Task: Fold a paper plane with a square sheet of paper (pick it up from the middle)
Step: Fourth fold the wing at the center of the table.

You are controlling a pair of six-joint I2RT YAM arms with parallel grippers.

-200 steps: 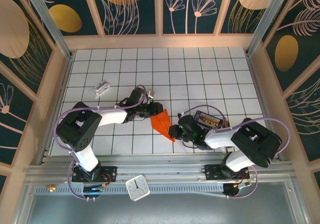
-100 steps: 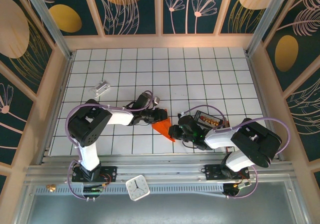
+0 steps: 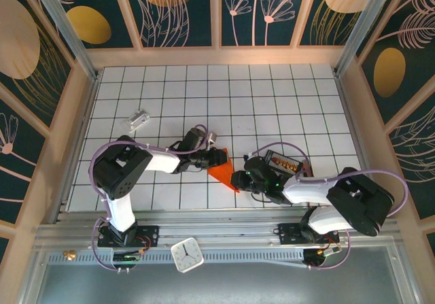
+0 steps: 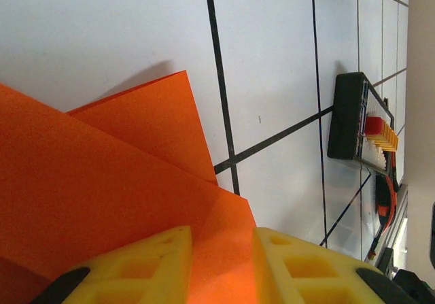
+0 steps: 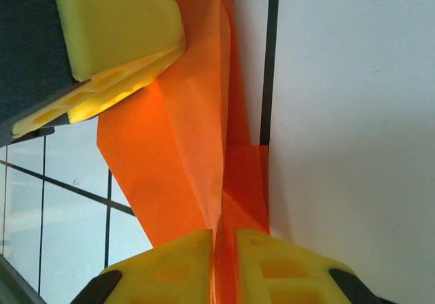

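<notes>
Here, the right gripper (image 5: 223, 246) has its two yellow fingers drawn almost together on a raised fold of the orange paper (image 5: 170, 154). The ridge runs straight into the slim gap between them, but the sheet is not pinched. The left gripper (image 4: 222, 243) holds its fingers a little apart at the paper's opposite end. Orange shows through the gap, but I cannot tell whether they clamp the sheet or merely rest on it. In the right wrist view one of its yellow pads (image 5: 115, 25) lies against the paper's edge.

The paper is folded into layers, one pointed flap over another, with a sharp crease along its length. Past it in the left wrist view stands the black tray (image 4: 345, 120), holding red and yellow bits.

From above, the paper is a small orange triangle on the white tiled table (image 3: 272, 107), just left of the tray, with the right gripper between the two. A small silvery block (image 3: 138, 120) lies well apart from the tray, farther left and farther back. A white clock (image 3: 187, 254) sits nearer than the tray and to its left, on the metal rail.
</notes>
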